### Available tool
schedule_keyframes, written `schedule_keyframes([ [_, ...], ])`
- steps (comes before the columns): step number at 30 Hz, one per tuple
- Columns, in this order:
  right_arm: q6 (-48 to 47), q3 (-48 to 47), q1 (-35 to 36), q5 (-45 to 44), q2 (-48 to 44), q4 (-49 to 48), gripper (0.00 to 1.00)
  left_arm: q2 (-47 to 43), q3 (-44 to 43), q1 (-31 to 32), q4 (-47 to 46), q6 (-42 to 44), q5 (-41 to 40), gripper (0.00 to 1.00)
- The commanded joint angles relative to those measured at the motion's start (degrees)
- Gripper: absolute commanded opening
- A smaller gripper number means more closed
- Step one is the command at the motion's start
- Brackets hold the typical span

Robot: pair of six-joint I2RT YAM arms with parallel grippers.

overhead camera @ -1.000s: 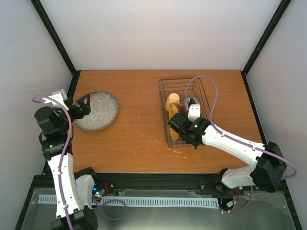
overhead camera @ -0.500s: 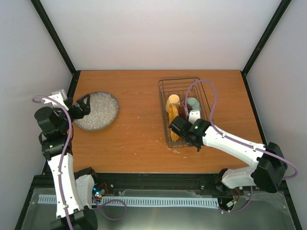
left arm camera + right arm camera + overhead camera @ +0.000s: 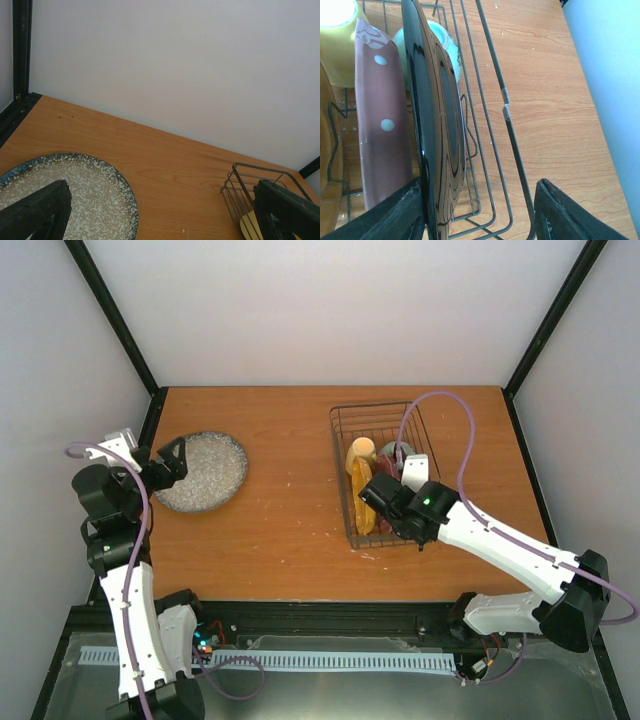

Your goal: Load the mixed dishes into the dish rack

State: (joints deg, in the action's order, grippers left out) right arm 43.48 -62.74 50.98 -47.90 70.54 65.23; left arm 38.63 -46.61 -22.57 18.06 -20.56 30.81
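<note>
The dish rack [image 3: 385, 430] stands at the right of the table and holds the yellow mug [image 3: 360, 452], the orange-yellow plate [image 3: 361, 502], the maroon-pink plate, the glossy dark plate and the pale green bowl [image 3: 400, 451]. In the right wrist view the maroon-pink plate [image 3: 382, 135] stands on edge, the glossy dark plate outward of it, beside the mug [image 3: 337, 45] and the bowl [image 3: 442, 40]. My right gripper [image 3: 480, 215] is open, one finger [image 3: 385, 215] against the dark plate, the other outside the rack's side wire [image 3: 507, 125]. My left gripper [image 3: 162, 220] is open at the grey speckled plate [image 3: 75, 195], which lies flat on the table.
The rack's near corner [image 3: 250, 185] shows in the left wrist view, with bare wooden table [image 3: 290, 490] between it and the grey plate [image 3: 205, 472]. Black frame posts and white walls close in the table on three sides.
My right gripper has opened and let go of the glossy dark plate, which now stands in the rack; the arm has moved up only a little. The left arm has hardly moved.
</note>
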Motion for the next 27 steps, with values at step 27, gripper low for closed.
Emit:
schedule_keyframes([
  [27, -5.21, -5.52, -8.18, -3.06, -5.3, -4.36, 0.72, 8.81, 4.36, -2.66, 7.12, -6.05, -4.65, 1.0],
])
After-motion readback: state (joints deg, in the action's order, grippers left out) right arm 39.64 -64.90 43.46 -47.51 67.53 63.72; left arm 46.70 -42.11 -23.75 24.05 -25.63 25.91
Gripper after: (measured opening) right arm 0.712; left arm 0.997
